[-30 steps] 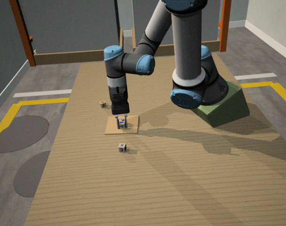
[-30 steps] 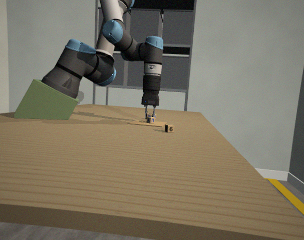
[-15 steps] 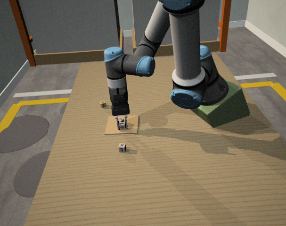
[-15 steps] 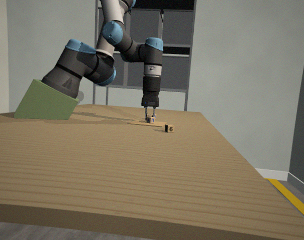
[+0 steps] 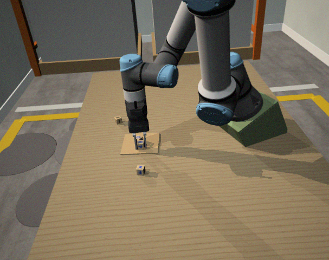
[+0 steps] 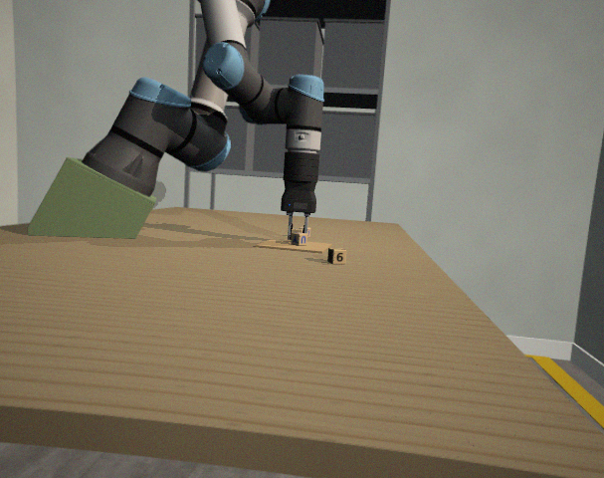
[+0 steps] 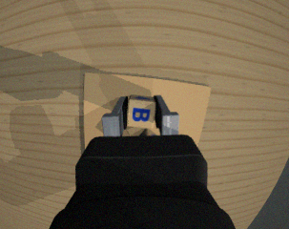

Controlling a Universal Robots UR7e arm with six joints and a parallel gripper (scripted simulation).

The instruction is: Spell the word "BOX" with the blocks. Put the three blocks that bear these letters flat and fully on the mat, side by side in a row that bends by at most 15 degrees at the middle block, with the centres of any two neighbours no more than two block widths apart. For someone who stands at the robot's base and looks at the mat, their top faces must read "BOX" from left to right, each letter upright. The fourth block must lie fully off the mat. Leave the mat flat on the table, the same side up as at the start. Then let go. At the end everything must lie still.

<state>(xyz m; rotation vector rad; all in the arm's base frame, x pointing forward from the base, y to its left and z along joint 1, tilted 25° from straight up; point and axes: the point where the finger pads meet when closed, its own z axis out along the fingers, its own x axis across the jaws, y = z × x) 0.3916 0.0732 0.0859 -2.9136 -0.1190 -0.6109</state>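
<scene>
My gripper (image 5: 140, 147) (image 7: 140, 106) is shut on the B block (image 5: 140, 144) (image 7: 141, 115), its B face up. It holds the block low over the mat (image 5: 153, 140) (image 6: 271, 243) (image 7: 189, 105); whether the block touches the mat is unclear. The O block (image 5: 139, 137) lies on the mat just behind the held block in the top view; whether they touch is unclear. The X block (image 5: 140, 170) lies X up on the table, off the mat's near side. The fourth block (image 5: 117, 120) (image 6: 337, 256) lies off the mat's far left corner, showing a 6 on one side in the exterior view.
The green wedge base (image 5: 262, 125) (image 6: 94, 205) carries the arm at the right in the top view. The wooden table (image 5: 159, 218) (image 6: 240, 334) extends around the mat. Arm shadows cross the table and part of the mat.
</scene>
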